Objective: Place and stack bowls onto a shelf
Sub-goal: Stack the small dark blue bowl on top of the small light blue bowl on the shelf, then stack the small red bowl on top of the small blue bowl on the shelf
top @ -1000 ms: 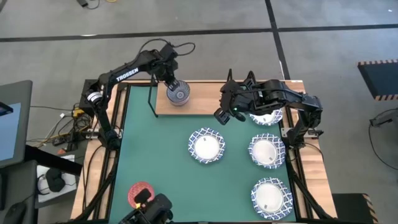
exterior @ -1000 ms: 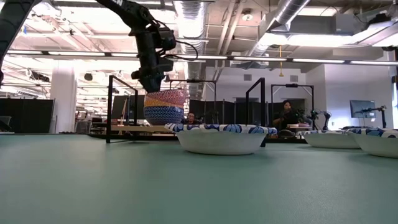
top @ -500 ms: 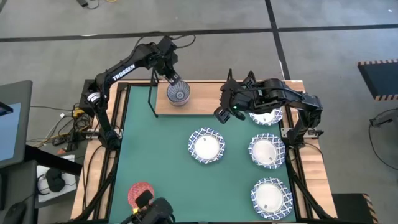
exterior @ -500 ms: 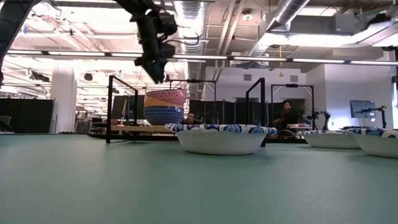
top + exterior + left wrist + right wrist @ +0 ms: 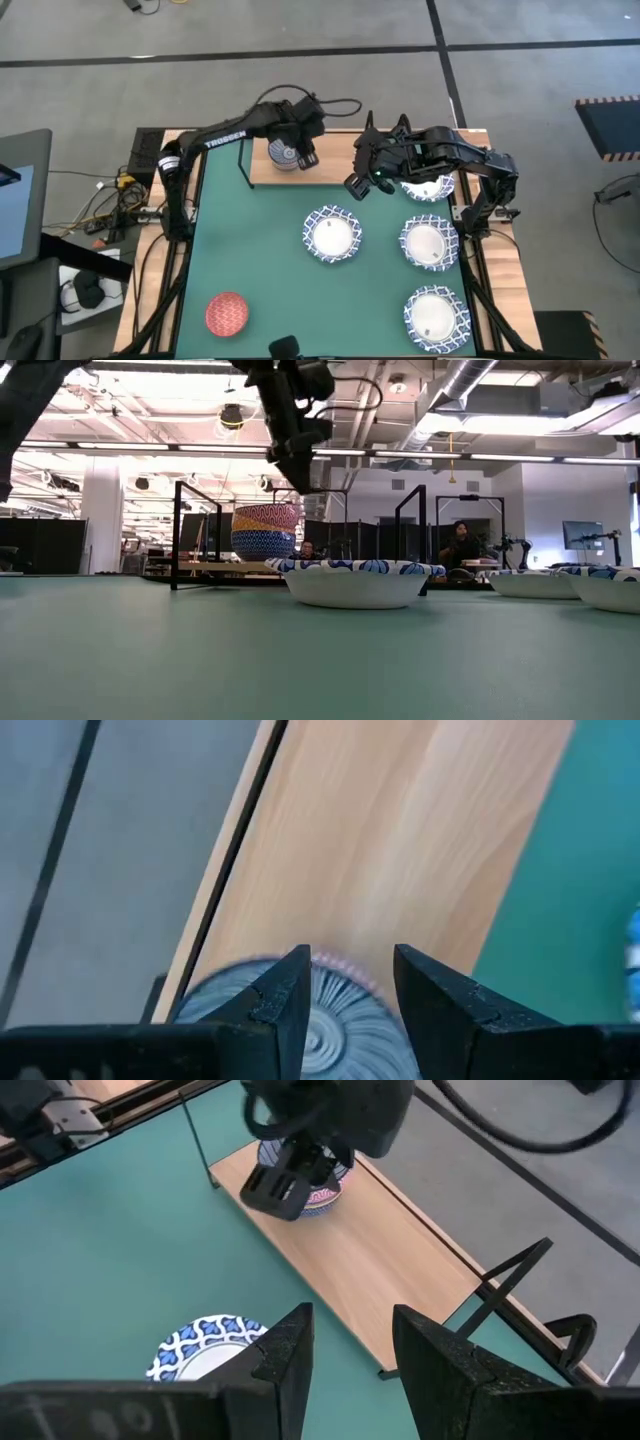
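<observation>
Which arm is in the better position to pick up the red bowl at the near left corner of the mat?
Left, probably. The left tool hangs open and empty above the bowl stack on the shelf, on the same side as the red bowl. The right tool would have to cross the white bowls.

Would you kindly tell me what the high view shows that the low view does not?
Only the high view shows the red bowl on the green mat and the right hand open above the shelf. Only the low view shows the stack's layers and people in the room behind. Both show the bowl stack on the shelf and the left hand above it.
</observation>
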`<move>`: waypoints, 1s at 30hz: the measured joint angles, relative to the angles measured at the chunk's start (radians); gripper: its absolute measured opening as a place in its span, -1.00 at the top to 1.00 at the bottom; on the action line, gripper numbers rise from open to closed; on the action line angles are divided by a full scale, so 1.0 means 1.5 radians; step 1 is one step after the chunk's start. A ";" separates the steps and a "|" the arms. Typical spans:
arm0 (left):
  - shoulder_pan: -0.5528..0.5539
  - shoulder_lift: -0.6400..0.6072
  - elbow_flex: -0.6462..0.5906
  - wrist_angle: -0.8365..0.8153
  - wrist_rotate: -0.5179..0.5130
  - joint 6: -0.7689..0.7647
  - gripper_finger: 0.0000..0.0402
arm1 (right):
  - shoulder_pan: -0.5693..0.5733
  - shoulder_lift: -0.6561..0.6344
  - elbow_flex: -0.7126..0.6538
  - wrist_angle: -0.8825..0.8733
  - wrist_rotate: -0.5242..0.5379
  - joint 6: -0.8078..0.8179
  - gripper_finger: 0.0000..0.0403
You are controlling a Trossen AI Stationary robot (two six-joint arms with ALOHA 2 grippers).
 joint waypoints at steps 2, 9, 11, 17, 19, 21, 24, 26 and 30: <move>0.000 0.015 0.000 -0.009 -0.007 0.000 0.35 | 0.001 0.000 0.000 0.000 0.000 0.000 0.19; 0.016 0.045 0.000 -0.029 -0.007 -0.009 0.35 | 0.016 -0.001 0.000 -0.001 0.000 0.016 0.19; 0.020 0.045 0.001 -0.029 -0.009 -0.010 0.35 | 0.017 -0.001 0.000 -0.002 0.000 0.018 0.19; 0.026 0.020 0.000 -0.038 -0.020 -0.010 0.35 | 0.019 -0.001 0.000 -0.002 0.000 0.018 0.19; 0.026 0.007 0.000 -0.046 -0.033 -0.012 0.35 | 0.019 -0.001 0.000 -0.002 0.000 0.018 0.19; 0.027 -0.007 0.000 -0.058 -0.055 -0.013 0.35 | 0.019 -0.001 0.000 -0.002 0.001 0.014 0.19; 0.030 -0.034 0.000 -0.100 -0.084 -0.013 0.35 | 0.017 -0.001 0.000 -0.002 0.001 0.012 0.19; 0.035 -0.045 0.001 -0.132 -0.090 -0.023 0.35 | 0.017 -0.001 0.000 -0.002 0.001 0.012 0.19; 0.052 -0.044 0.001 -0.179 -0.092 -0.041 0.35 | 0.017 -0.001 0.000 -0.002 0.004 0.012 0.19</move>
